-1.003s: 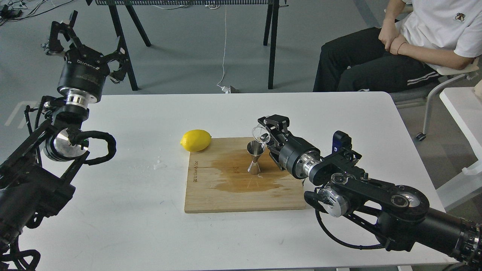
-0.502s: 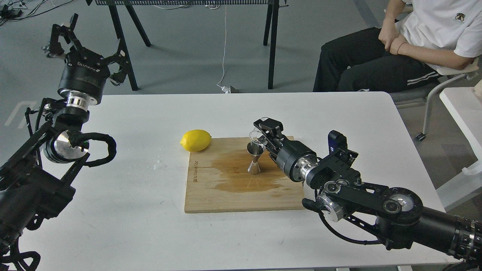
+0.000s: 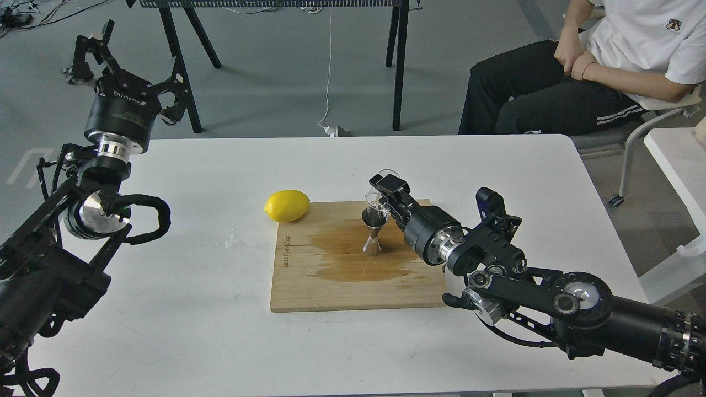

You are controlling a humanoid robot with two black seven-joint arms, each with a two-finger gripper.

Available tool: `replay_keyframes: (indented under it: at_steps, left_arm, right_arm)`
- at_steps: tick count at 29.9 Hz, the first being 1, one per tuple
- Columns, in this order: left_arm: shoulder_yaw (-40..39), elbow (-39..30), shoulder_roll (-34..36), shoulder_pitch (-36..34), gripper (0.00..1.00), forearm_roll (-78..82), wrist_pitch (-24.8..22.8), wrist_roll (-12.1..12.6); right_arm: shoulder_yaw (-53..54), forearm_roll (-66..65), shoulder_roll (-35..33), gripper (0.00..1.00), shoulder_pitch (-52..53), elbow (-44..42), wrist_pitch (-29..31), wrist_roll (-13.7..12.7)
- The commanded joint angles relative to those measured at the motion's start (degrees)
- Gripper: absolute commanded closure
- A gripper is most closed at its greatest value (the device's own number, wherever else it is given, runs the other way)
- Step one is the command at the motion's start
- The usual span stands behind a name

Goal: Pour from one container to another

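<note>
our right gripper (image 3: 381,194) holds the clear cup (image 3: 376,196) tipped over the jigger (image 3: 374,231), centre frame.

the cup sits pinched between our fingers, its lip just above the jigger's open mouth. the jigger stands upright on the wooden board (image 3: 309,286), in a wet stain. a lemon (image 3: 287,205) rests at the board's upper left corner. our left gripper (image 3: 124,82) hangs in the upper left of the frame, fingers spread wide, holding nothing.
</note>
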Motion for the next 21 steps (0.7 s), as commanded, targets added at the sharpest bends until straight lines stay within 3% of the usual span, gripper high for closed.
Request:
replay_keyframes:
  at_steps: [1,21]
  left_arm:
    - [0.00,0.02,-0.09,0.06,0.00,0.00,0.00,0.00]
    - [0.00,0.02,-0.09,0.15,0.00,0.00,0.00,-0.70]
  right_arm:
    - [-0.15,-0.52,0.00,0.58,0.08,0.00,-0.20,0.40]
    - [-5.85,-9.13,-0.18,0.58,1.92,-0.44,-0.77,2.51]
